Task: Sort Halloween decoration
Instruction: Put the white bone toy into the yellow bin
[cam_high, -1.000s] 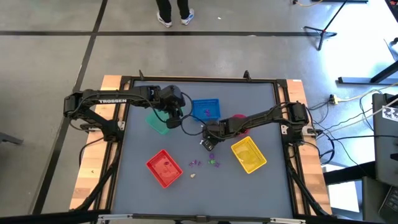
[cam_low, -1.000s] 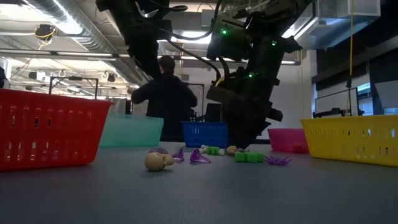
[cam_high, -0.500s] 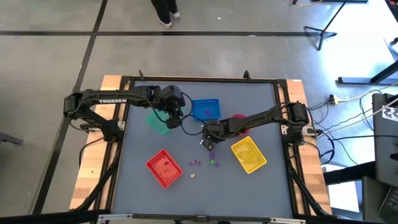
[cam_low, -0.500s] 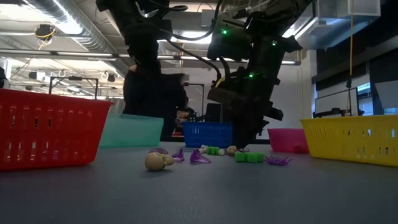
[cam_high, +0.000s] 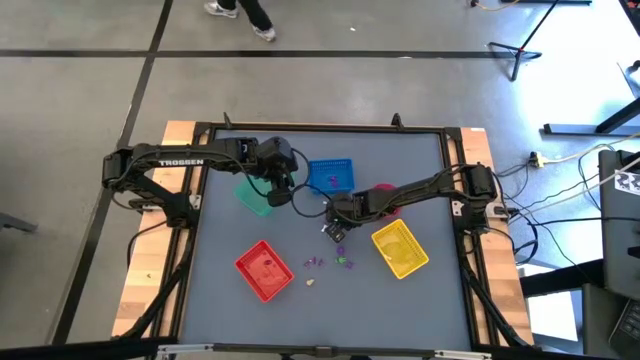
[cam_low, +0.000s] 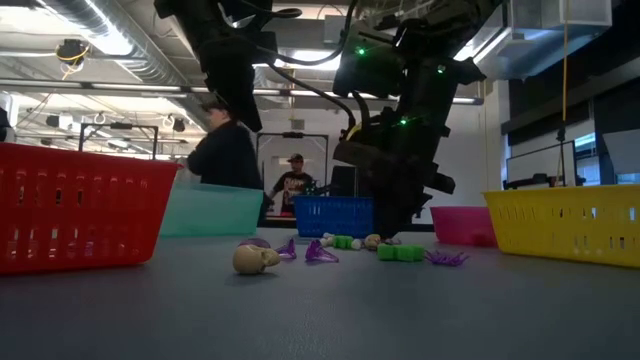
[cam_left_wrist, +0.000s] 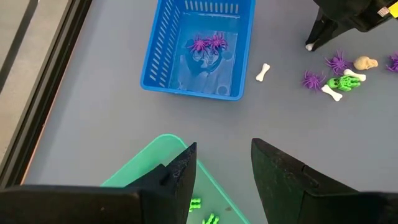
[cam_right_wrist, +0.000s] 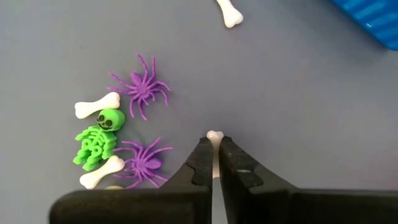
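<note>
My right gripper (cam_right_wrist: 215, 163) is low over the table's middle (cam_high: 333, 230), shut on a small white bone (cam_right_wrist: 215, 135). Beside it lie two purple spiders (cam_right_wrist: 142, 87), a green skeleton (cam_right_wrist: 96, 140) and loose white bones (cam_right_wrist: 97, 104). More trinkets lie toward the near edge (cam_high: 330, 262), among them a skull (cam_low: 255, 259). My left gripper (cam_left_wrist: 224, 168) is open and empty above the green tray (cam_left_wrist: 155, 165), which holds green trinkets (cam_left_wrist: 202, 211). My right gripper pinches the white bone between its two fingertips (cam_right_wrist: 200, 155), coming from above and pointing down. The bone lies along the fingers, and only its knobbed end (cam_right_wrist: 215, 134) sticks out past the tips. Whether that end touches the table, I cannot tell.
The blue tray (cam_left_wrist: 199, 50) with purple spiders (cam_left_wrist: 208, 43) stands at the far middle. The red tray (cam_high: 264, 270) is near left, the yellow tray (cam_high: 400, 248) near right. The pink bowl (cam_high: 385, 190) shows behind the right arm. People show beyond the table (cam_low: 225, 150).
Both arms have kept still. A person beyond the table's far edge has walked toward the left.
</note>
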